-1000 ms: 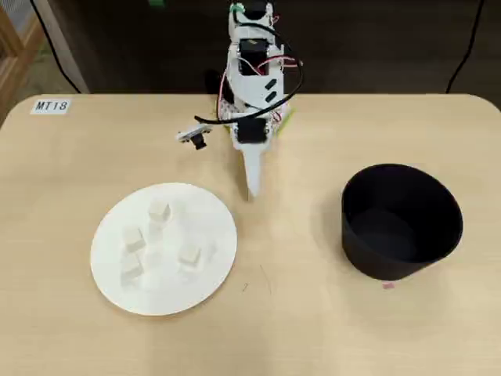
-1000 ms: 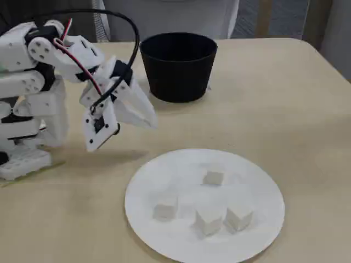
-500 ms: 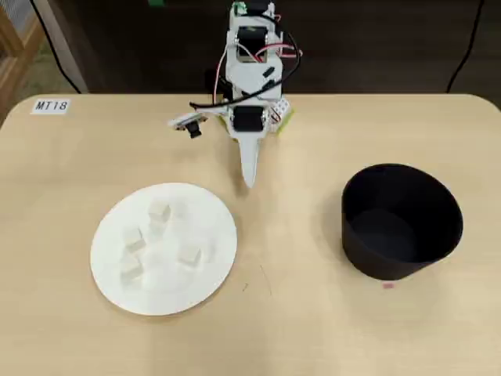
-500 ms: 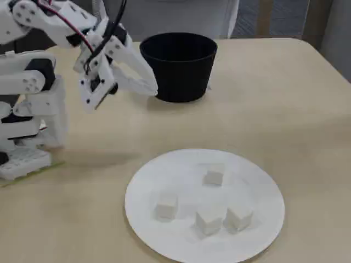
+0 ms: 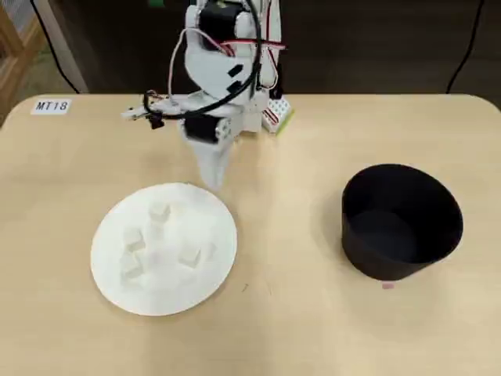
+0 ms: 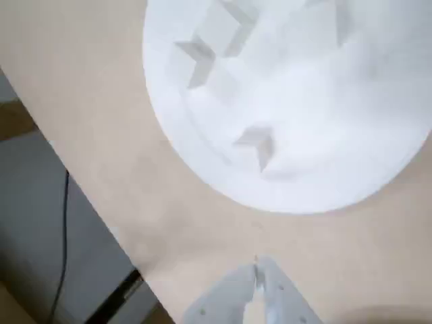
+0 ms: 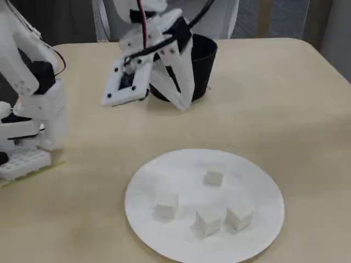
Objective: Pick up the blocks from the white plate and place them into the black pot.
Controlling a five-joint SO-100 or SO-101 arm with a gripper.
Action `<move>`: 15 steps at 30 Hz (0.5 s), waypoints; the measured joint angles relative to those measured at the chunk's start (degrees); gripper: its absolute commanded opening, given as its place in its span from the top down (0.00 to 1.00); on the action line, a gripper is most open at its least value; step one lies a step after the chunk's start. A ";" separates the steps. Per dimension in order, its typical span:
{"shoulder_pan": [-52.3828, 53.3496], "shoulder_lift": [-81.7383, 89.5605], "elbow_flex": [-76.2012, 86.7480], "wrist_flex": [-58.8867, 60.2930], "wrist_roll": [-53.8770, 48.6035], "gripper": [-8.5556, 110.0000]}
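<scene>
Wooden table [image 5: 313, 329] holds a white plate [image 5: 211, 274] with four blocks [image 7: 214, 177] on it. Well away from the plate sits the black pot [image 5: 401, 221]. The gripper [image 5: 213, 178] hangs just beside the plate, jaws pressed together and empty.

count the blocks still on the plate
4, all on the white plate: one nearest the arm, one and one at overhead left, one at right. None appears hidden.

four small white blocks [image 7: 213, 177] lie apart on the round white plate [image 7: 263, 186], well apart from the upright black pot [image 5: 401, 221].
</scene>
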 measured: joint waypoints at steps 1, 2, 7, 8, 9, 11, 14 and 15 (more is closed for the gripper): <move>0.70 -1.76 -1.14 -0.70 1.05 0.95; 1.32 -3.78 -2.46 -1.32 1.76 0.95; 2.72 -13.89 -9.76 -2.55 5.10 0.95; 2.99 -15.82 -11.34 -2.64 5.62 0.95; 3.16 -17.58 -12.74 -2.64 6.33 0.95; 3.96 -20.83 -15.12 -2.64 7.65 0.90; 5.01 -23.91 -16.61 -2.81 8.70 0.81; 5.27 -24.52 -16.70 -2.99 8.96 0.79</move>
